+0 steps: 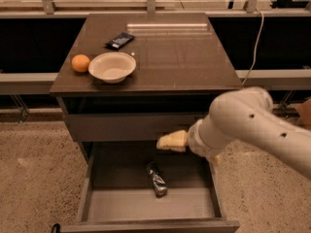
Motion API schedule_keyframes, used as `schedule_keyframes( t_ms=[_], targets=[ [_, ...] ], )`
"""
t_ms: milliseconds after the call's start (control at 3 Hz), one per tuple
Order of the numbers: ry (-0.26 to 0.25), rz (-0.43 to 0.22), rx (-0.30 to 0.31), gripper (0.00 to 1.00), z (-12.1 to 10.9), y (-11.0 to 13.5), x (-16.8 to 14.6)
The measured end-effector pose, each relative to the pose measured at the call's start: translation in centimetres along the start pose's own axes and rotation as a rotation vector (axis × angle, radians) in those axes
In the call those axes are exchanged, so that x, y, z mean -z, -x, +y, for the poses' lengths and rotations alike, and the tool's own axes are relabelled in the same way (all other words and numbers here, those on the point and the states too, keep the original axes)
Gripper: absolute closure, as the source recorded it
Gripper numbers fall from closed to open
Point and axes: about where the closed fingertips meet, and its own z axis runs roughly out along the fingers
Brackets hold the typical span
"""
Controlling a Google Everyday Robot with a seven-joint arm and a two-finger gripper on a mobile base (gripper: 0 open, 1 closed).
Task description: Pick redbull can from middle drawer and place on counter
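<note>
From my remote station, the redbull can (157,178) read as a small, slim, shiny metal drink can, silvery with darker bands. It lay on its side on the lighter grey floor of the middle drawer (86,194), a wide dark-grey handleless one, which stood pulled out. The can's long axis ran roughly from 11 o'clock to 5 o'clock, and it sat near the centre of the floor, clear of both side walls.

The two-finger gripper (188,150) on the white arm hung over the rear right part of that open drawer, just in front of the closed drawer face above it. Its cream fingers (172,141) stood spread well apart: one poked out at 9 o'clock from the wrist, and the tip of the other showed at about 4 o'clock. I saw nothing held between them and nothing touching them.

The can lay at about 7 o'clock from the gripper, near it but apart, almost straight below the 9 o'clock finger in my view.

The glossy dark brown counter (184,57) carried a round white bowl (112,67), with a small orange fruit (80,63) just beside it at 9 o'clock. A flat dark packet (119,41) lay at the bowl's 12 o'clock.
</note>
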Motion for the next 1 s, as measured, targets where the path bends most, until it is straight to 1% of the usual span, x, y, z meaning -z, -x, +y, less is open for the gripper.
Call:
schedule_keyframes(
  t_ms=[333,667,1000],
  targets=[
    [0.066,-0.026,0.045,0.00,1.9,2.3,-2.1],
    [0.062,-0.031,0.043,0.00,1.8,2.4,-2.1],
    [0.038,-0.083,0.124,0.00,-0.7,2.5,-4.7]
  ],
)
